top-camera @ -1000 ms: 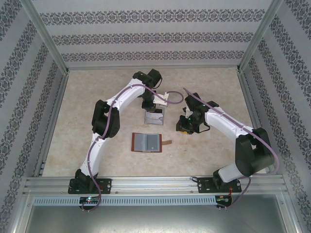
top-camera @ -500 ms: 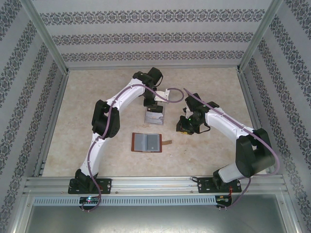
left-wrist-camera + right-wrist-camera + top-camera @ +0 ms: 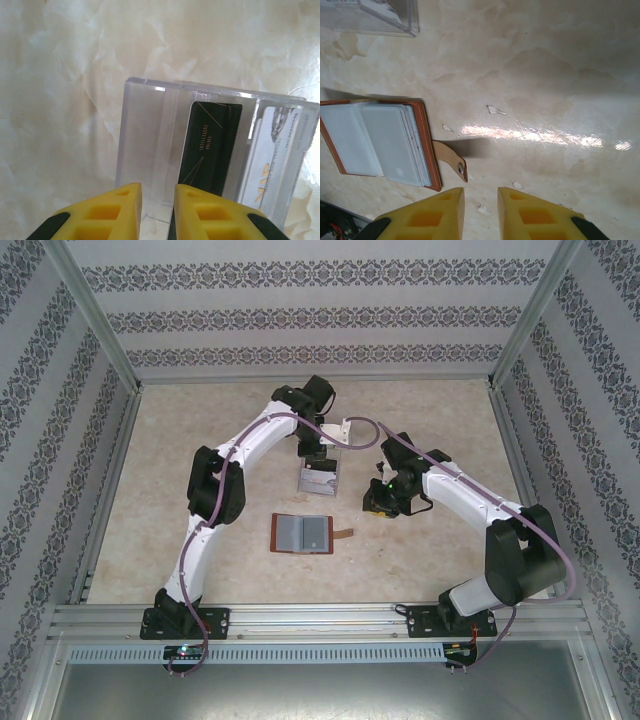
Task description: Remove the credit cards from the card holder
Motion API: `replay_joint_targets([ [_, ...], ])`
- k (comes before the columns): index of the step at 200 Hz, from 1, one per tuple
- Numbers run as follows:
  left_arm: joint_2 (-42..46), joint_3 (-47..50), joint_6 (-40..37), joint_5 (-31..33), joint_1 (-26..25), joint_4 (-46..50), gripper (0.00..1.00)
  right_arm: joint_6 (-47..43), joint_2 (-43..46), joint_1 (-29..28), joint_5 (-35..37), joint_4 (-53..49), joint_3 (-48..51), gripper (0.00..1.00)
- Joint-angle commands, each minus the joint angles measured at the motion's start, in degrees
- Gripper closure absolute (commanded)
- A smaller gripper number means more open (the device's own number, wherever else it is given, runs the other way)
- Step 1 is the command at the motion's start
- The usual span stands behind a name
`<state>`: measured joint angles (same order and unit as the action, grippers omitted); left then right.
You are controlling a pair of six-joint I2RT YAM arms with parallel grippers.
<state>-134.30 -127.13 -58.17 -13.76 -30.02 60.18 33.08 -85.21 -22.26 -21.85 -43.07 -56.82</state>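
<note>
Worktop (image 3: 182, 443): pale beige with a marbled pattern, walled on three sides by patterned panels.
Left arm (image 3: 240, 455): reaches from its base at the near edge up to the middle of the worktop, with its wrist over the far side of the clear box.
Right arm (image 3: 470, 500): bends in from the right, its wrist low over the worktop, to the right of the box and beyond the card holder.
Card holder (image 3: 301, 533): lies open and flat near the centre, nearer the arm bases than the box and apart from it. Its brown leather frames pale grey-blue pockets. I cannot tell whether cards sit inside them.
Clear box (image 3: 318, 478): transparent plastic, resting on the worktop just under the left claw.
Left claw (image 3: 157, 189): released. The yellow fingers stand a narrow gap apart above the box, with nothing between them.
Right claw (image 3: 479, 192): released. The fingers are slightly parted and only bare worktop shows between them. It hangs just beside the strap tab without touching it.
Credit cards: a black card with gold lettering (image 3: 212, 145) and a whitish card (image 3: 275, 160) lie side by side in the box.
Strap tab (image 3: 451, 157): tan, with a small stud, sticking out from the holder's right edge.
</note>
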Motion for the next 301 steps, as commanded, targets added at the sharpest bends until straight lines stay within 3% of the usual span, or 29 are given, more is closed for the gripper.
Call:
replay_joint_targets([
  [1,3.78,0.79,-1.05,-3.93,0.13,2.58,0.76,0.76,0.77,-0.16,1.19,-0.18,0.67,0.74],
  [40,3.83,2.61,1.62,0.90,0.31,-3.25,0.77,0.76,0.57,-0.24,1.19,-0.19,0.50,0.74],
  [72,3.49,2.65,4.51,0.84,0.31,-3.66,0.79,1.08,0.46,-0.54,0.96,0.25,0.15,0.75],
  [123,6.79,7.22,20.55,2.35,0.32,-8.28,0.82,1.99,-3.20,-4.47,-0.07,2.16,-2.32,0.75],
  [203,11.66,10.58,49.57,5.15,0.39,-2.13,0.81,4.42,-8.86,-9.60,-2.43,5.75,-4.71,0.75],
  [301,21.87,28.80,70.68,0.51,0.85,-11.32,0.85,4.72,-12.80,-11.79,-4.70,7.91,-4.16,0.75],
])
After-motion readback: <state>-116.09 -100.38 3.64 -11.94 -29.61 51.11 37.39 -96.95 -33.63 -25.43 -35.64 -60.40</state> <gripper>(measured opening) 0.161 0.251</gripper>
